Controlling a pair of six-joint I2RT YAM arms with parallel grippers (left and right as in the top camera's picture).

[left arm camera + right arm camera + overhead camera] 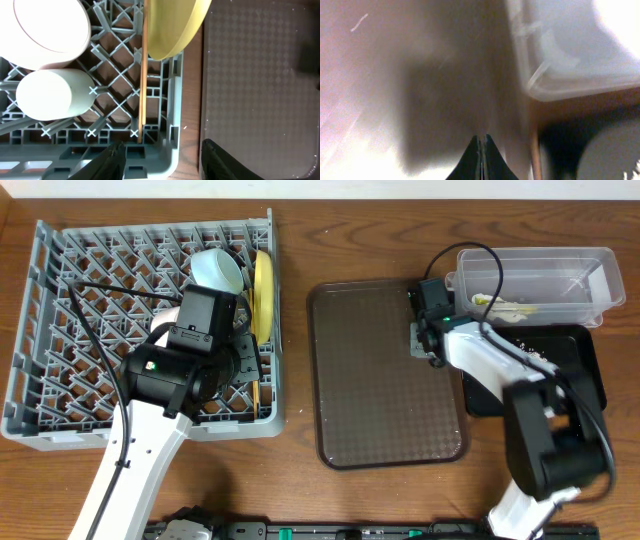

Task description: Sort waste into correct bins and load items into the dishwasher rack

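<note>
The grey dishwasher rack [60, 330] stands at the left. In it are a pale bowl [220, 270] [50, 30], the upright pale-yellow plate [263, 280] [175, 25], a cream cup [50, 95] and a wooden chopstick [144, 75]. A second bowl is in view. My left gripper [250, 365] [165, 160] is open and empty above the rack's right edge. The green-and-yellow wrapper [500, 302] lies in the clear tub [590, 265] [570, 45]. Off-white crumbs [522, 345] lie in the black tray [590, 360]. My right gripper [425, 342] [481, 137] is shut and empty beside the tub's left end.
The large brown serving tray [385, 380] [260, 75] lies between the rack and the bins, with nothing on it. The right arm reaches across the black tray. Bare wooden table shows along the front and back edges.
</note>
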